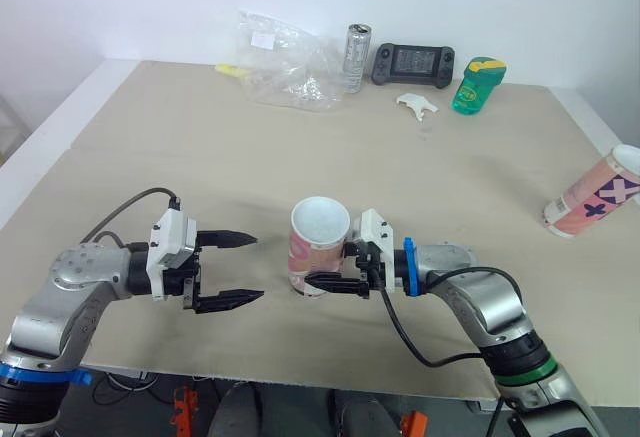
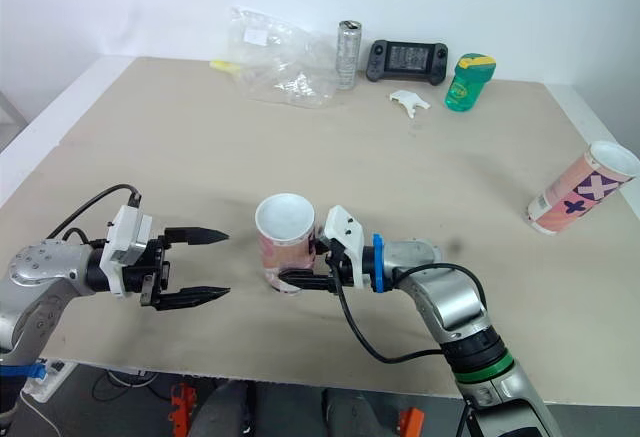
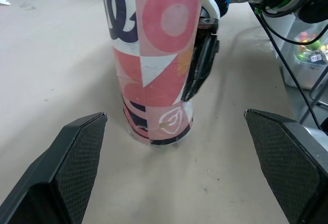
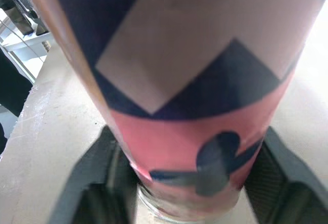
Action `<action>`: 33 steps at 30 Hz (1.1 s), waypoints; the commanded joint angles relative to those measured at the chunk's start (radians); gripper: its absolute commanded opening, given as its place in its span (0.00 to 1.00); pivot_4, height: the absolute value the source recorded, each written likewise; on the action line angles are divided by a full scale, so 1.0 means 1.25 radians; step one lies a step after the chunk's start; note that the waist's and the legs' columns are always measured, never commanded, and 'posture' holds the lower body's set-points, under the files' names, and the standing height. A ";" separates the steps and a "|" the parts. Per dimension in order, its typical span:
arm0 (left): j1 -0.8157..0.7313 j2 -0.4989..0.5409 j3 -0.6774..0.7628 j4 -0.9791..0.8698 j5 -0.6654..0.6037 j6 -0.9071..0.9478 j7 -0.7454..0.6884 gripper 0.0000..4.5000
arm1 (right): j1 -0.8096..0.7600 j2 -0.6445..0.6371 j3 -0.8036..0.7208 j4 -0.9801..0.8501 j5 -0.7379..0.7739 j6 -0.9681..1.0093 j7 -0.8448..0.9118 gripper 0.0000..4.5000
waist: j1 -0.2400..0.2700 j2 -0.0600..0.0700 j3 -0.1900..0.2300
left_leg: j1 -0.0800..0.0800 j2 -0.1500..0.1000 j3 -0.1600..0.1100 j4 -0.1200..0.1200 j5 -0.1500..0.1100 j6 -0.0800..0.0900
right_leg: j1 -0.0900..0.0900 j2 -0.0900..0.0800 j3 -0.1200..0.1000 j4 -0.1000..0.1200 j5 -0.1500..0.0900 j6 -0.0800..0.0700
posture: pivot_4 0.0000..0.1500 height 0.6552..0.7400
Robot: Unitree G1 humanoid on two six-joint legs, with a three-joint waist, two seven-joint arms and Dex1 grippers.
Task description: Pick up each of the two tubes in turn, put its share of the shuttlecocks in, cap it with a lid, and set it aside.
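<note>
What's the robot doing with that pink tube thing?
The robot's right hand is closed around the bottom of the upright tube, which stands near the front of the table. Its left hand is open beside that tube, not touching it. The second tube stands upright near the table's right edge.

Silver-grey metal arms [image 1: 80,272], white wrist blocks [image 1: 168,242], black textured fingers [image 1: 228,301], looping black cables [image 1: 140,195], blue ring [image 1: 409,260] and green band [image 1: 522,367] on the right arm
</note>
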 commanded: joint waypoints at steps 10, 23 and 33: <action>-0.181 -0.097 -0.079 0.091 0.033 -0.047 0.011 1.00 | -0.013 -0.095 -0.240 0.011 0.051 0.014 -0.078 0.61 | 0.003 0.000 0.000 | 0.000 -0.001 0.000 0.002 0.000 0.000 | 0.001 -0.001 0.000 0.000 0.002 0.002 | 1.00 0.99; -0.423 -0.323 -0.129 0.231 0.043 -0.001 0.142 1.00 | -0.040 -0.188 -0.545 0.456 -0.034 -0.136 -0.352 0.61 | -0.001 0.003 0.001 | -0.002 -0.004 -0.001 0.001 -0.001 0.001 | 0.004 -0.001 0.002 -0.007 0.005 0.001 | 1.00 0.99; -0.424 -0.313 -0.163 0.273 0.098 -0.014 0.116 1.00 | -0.030 -0.164 -0.543 0.528 -0.006 -0.125 -0.338 0.67 | -0.002 0.007 0.000 | -0.002 -0.005 0.000 0.002 0.000 0.001 | 0.005 -0.002 0.003 -0.007 0.006 0.002 | 1.00 0.99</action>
